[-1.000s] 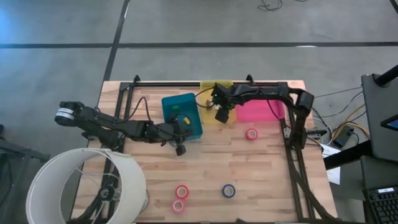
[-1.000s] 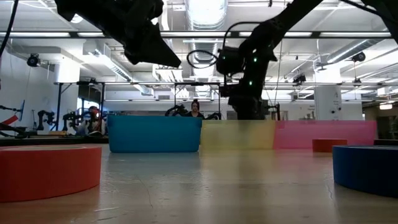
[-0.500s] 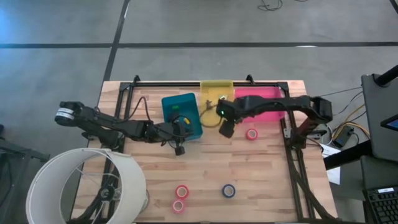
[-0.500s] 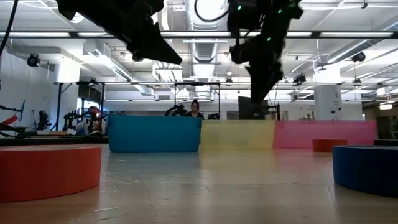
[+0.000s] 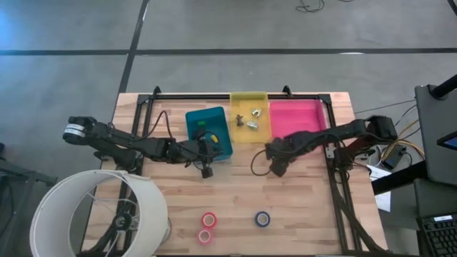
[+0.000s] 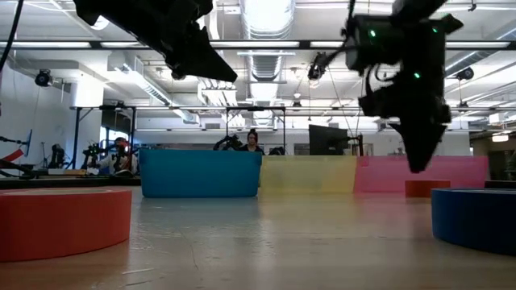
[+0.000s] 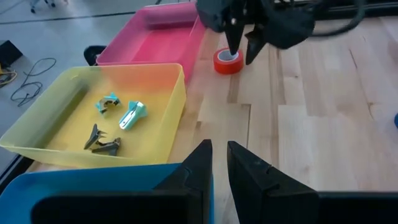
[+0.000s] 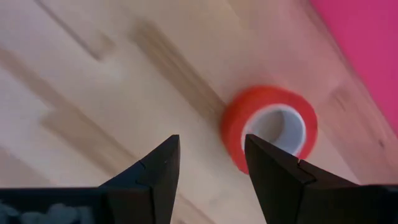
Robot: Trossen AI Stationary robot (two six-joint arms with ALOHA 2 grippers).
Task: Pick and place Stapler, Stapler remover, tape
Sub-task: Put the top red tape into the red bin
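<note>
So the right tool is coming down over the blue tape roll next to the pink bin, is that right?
Not quite: the roll under the right tool is red, not blue. The right wrist view shows the red tape roll just ahead of the open fingers, beside the pink bin. The blue roll lies elsewhere, at the table's near edge.

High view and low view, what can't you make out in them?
High view: red tape roll beside pink bin hidden under right gripper; yellow bin items too small to name.
Low view: bin walls hide all contents; blue roll cut off by the right edge.

Slightly shiny wooden table point(image 5: 300, 193), translucent glossy plastic yellow bin point(image 7: 163, 118)
</note>
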